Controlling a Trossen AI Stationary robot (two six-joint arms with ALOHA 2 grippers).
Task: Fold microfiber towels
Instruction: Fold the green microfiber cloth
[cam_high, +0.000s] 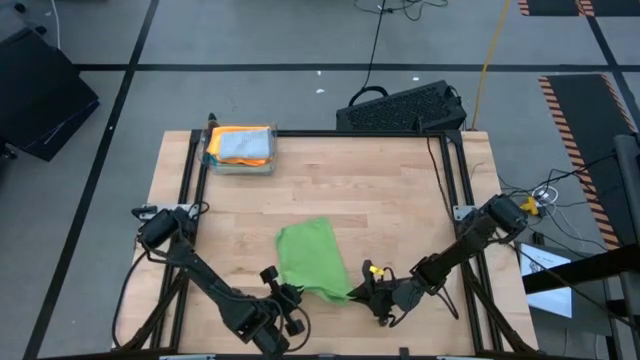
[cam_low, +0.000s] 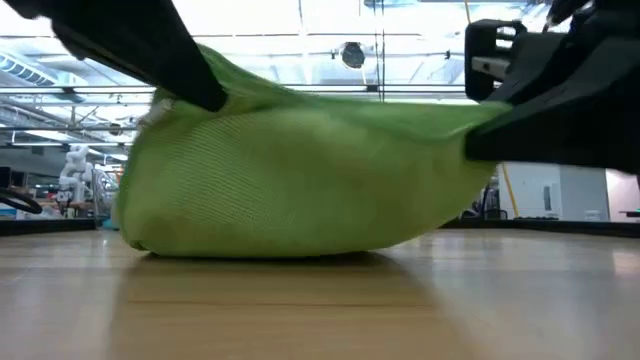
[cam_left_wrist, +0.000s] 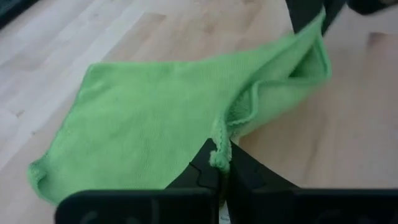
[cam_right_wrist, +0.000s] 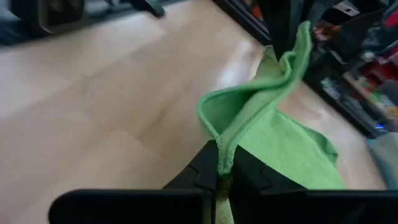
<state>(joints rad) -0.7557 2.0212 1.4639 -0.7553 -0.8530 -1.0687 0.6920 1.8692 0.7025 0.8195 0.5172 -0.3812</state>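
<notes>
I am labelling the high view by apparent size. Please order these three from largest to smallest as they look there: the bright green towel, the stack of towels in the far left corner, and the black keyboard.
1. black keyboard
2. bright green towel
3. stack of towels

The keyboard and the green towel look close in size, so their order is unsure. The stack looks clearly smallest.

stack in clear bin (cam_high: 241, 148): only orange + pale blue-grey top layers show; cloths under them hidden
bright green towel (cam_low: 300, 170): blocks most of room behind in low view
arms, low view: cut off at top edge
right wrist bkgd: blurred, can't ID items
</notes>
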